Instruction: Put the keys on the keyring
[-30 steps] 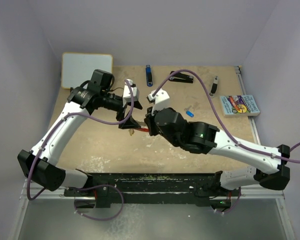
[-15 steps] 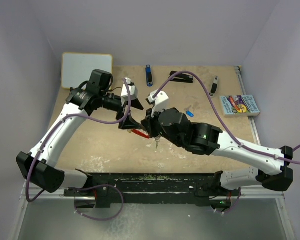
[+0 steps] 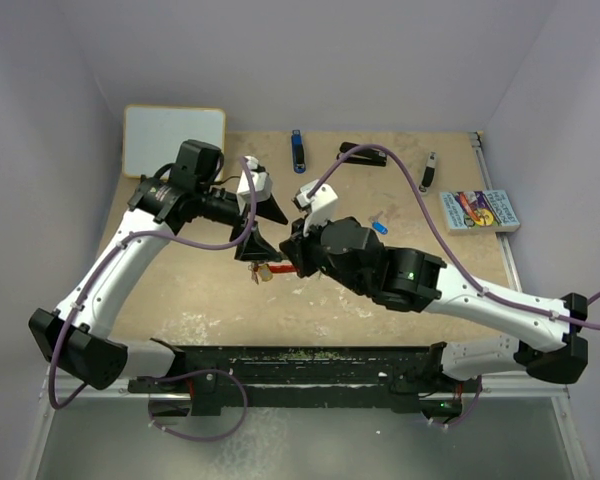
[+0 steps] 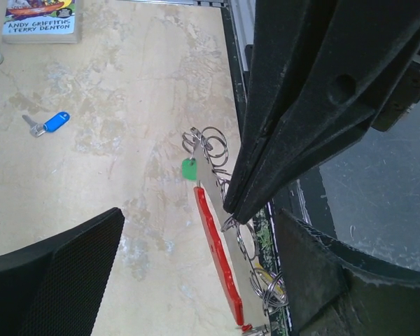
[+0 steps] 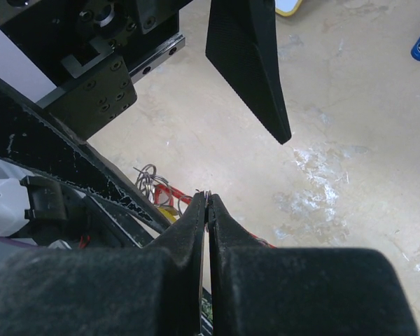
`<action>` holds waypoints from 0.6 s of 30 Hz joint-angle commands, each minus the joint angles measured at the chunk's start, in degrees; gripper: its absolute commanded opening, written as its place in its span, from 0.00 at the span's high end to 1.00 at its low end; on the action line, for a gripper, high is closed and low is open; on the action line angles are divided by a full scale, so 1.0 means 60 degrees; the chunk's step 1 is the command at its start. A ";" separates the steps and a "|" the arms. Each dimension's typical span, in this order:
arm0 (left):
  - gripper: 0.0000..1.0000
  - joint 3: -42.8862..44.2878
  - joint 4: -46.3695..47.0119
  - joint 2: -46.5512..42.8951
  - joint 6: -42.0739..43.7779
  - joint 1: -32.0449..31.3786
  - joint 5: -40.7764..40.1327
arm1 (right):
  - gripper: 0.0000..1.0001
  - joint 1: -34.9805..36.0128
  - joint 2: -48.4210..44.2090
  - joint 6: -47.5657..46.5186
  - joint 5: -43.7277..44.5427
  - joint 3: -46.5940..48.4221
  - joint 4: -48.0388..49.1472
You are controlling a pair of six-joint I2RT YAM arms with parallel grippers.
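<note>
My right gripper is shut on a thin silver ring of the keyring and holds it above the table; its tips pinch the wire. The red clip hangs slanted with several silver rings, a green tag and a yellow tag; it also shows in the top view. My left gripper is open, its fingers either side of the hanging clip without touching it. One key with a blue tag lies on the table to the right, also seen in the left wrist view.
A whiteboard lies at the back left. A blue-and-black stick, a black stapler and a small dark object lie along the back. A book lies at the right edge.
The left gripper's fingers now stand slightly closer together. The right gripper has swung the keyring, so the clip and yellow tag point left under the left gripper.
</note>
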 commanded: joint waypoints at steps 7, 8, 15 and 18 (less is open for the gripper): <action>0.20 -0.0227 -0.0049 -0.0339 0.0366 -0.0035 0.0882 | 1.00 0.0080 -0.0701 0.0041 -0.0223 -0.0247 0.1192; 0.21 -0.0253 -0.0026 -0.0335 0.0331 -0.0035 0.0960 | 1.00 0.0086 -0.0694 0.0030 -0.0226 -0.0249 0.1194; 0.27 -0.0339 0.0094 -0.0340 0.0187 -0.0037 0.1073 | 1.00 0.0260 -0.0625 -0.0118 -0.0046 -0.0206 0.1584; 0.31 -0.0327 0.0102 -0.0362 0.0181 -0.0035 0.1067 | 1.00 0.0326 -0.0655 -0.0120 0.0044 -0.0245 0.1625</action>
